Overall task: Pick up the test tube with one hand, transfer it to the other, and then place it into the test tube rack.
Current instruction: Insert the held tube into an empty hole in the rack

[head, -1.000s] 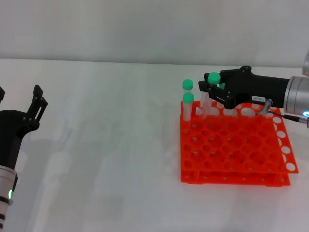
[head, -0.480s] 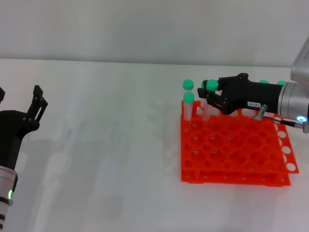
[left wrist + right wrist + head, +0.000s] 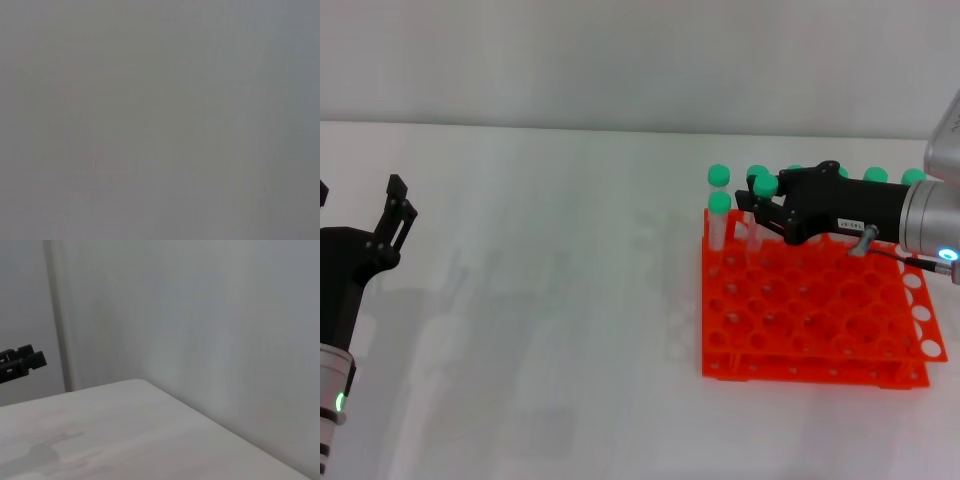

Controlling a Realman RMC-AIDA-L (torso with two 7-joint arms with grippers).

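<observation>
**Right gripper holds a green-capped tube over the rack's second row from the far side**

In the head view we see our right gripper (image 3: pixel 758 205) reaching in from the right, low over the far edge of the test tube rack (image 3: pixel 810 310). Its black fingers are closed around the test tube (image 3: pixel 761 205) just under the green cap, and the tube stands roughly upright with its lower end down among the holes of the second row from the far side; we cannot tell how deep it sits. Two other green-capped tubes (image 3: pixel 720 215) stand upright in the rack's far left corner, just beside the held one, and more green caps (image 3: pixel 876 175) show behind the gripper's body along the far row. The rack rests flat on the white table (image 3: pixel 540 300), on its right side.

Our left gripper (image 3: pixel 390 225) is parked at the table's left edge, well apart from the rack, its fingers spread and holding nothing. The left wrist view shows only plain grey. In the right wrist view we see the table and a wall, with black fingertips (image 3: pixel 22 362) at one edge.
</observation>
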